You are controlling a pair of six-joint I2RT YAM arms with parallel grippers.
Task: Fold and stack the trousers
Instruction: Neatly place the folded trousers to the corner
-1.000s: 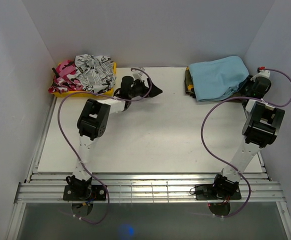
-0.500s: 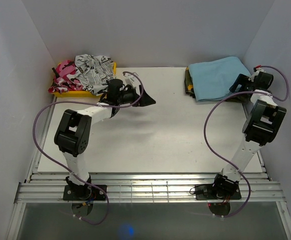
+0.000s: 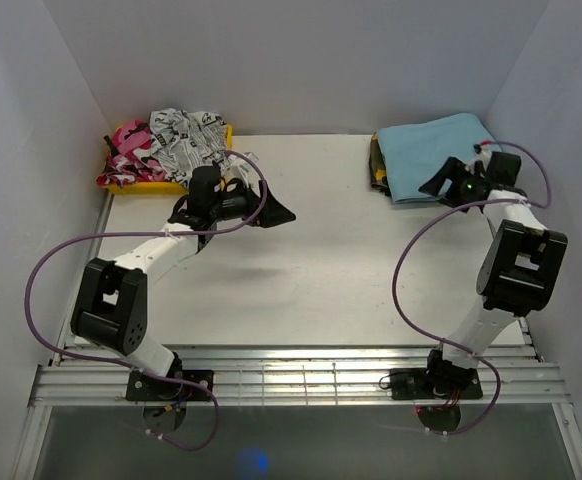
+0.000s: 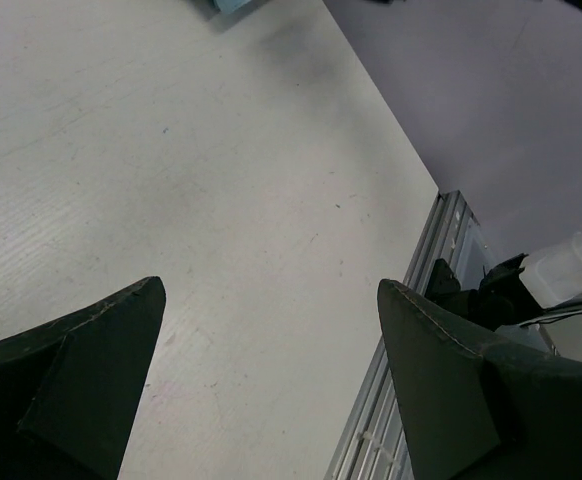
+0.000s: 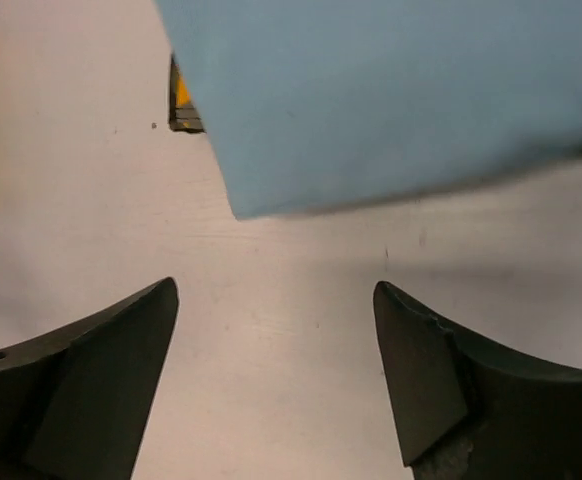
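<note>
The trousers lie folded as a light-blue bundle at the table's back right, on top of a darker folded garment. My right gripper hovers at their near edge, open and empty. In the right wrist view the trousers fill the top, with my right gripper over bare table just short of their corner. My left gripper hangs open over the table's middle back, holding nothing. In the left wrist view my left gripper has only table between its fingers.
A yellow tray at the back left holds crumpled patterned clothes. The white table ends in metal rails at the near edge. Grey walls close in on three sides.
My right gripper opened and swung left from the trousers' right side to their near edge. The left arm rose, and its open gripper drifted left and nearer.
</note>
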